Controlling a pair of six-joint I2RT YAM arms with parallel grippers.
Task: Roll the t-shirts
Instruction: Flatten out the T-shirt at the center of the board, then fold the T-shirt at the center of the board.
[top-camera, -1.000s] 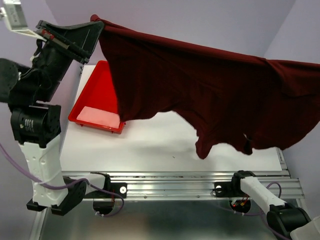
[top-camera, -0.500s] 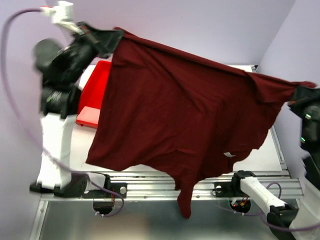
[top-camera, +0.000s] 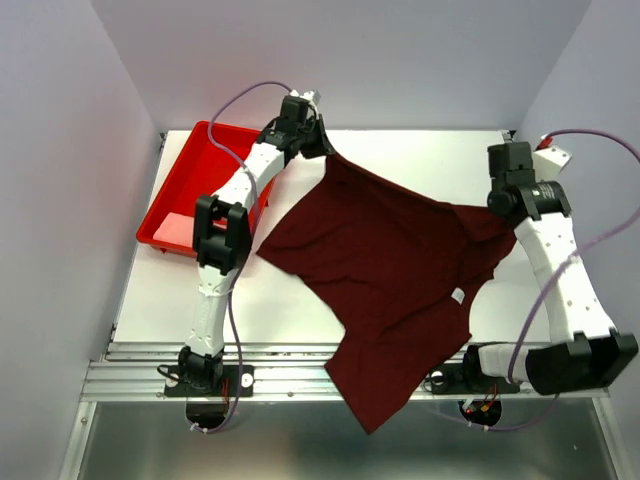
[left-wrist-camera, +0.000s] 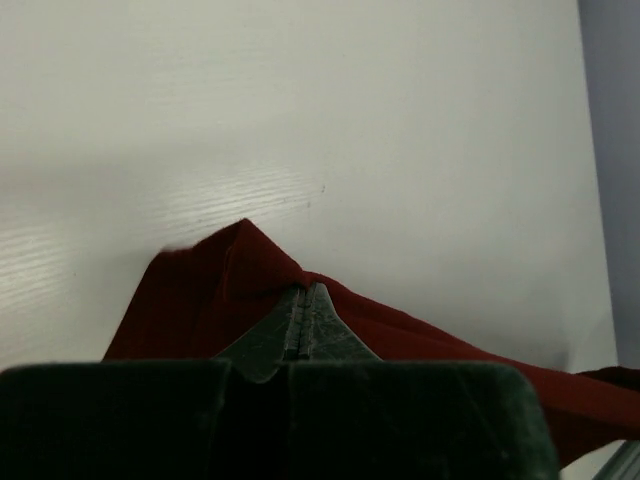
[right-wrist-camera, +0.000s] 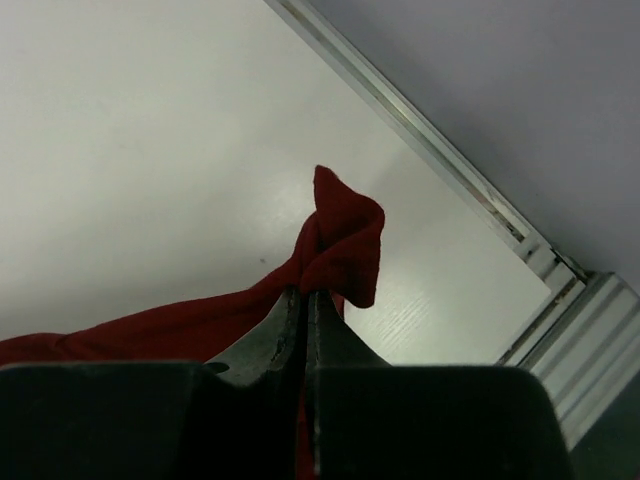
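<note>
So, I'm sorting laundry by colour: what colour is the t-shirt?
Plain dark maroon-red, no print; the t-shirt shows best in the top external view.

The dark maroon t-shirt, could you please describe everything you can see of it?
The dark maroon soft cloth t-shirt is plain, with a small white tag showing. It is stretched between the left gripper and the right gripper, each shut on a pinched corner. Its middle sags onto the white table, and one end hangs over the near edge.

Overhead rear view, two close wrist views
</note>
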